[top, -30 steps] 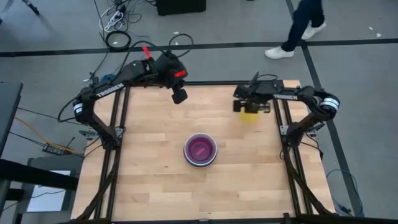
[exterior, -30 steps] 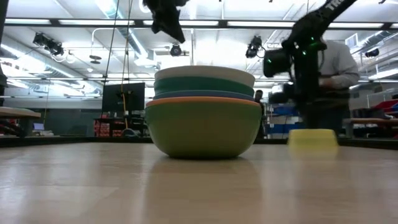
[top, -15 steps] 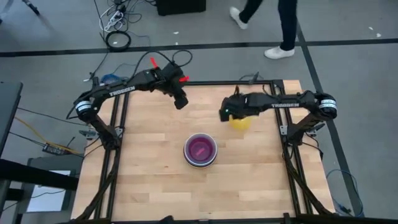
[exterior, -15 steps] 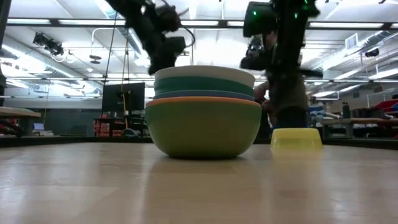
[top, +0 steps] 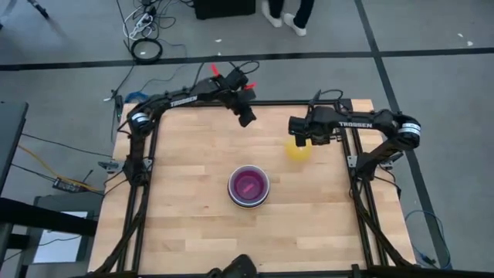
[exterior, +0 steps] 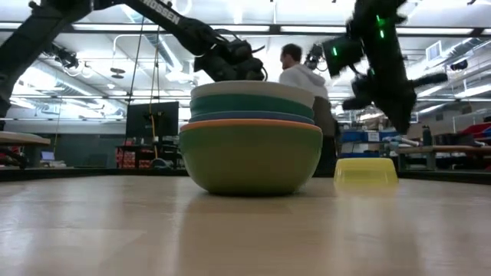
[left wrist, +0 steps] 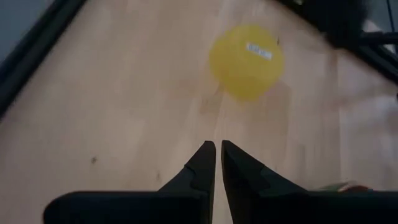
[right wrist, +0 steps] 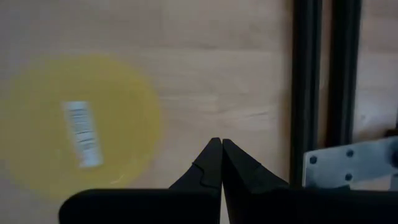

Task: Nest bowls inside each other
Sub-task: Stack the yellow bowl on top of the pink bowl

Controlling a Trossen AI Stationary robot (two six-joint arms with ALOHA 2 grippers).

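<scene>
Smooth plastic bowls (exterior: 252, 146), a paper label on the yellow bowl (right wrist: 81, 124), matt pale wood table (top: 193, 208)

The left claw (top: 247, 120) now reaches farther across the far edge of the table (top: 185, 193), nearer the upside-down yellow bowl (top: 299, 150). The right claw (top: 296, 128), which stretched out past that bowl half a second ago, is drawn back and hangs just over its far side. The person (exterior: 303, 84) behind the table has walked on.

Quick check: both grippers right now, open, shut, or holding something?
Left gripper: shut, empty, above the wooden table.
Right gripper: shut, empty, beside the upside-down yellow plastic bowl.
</scene>
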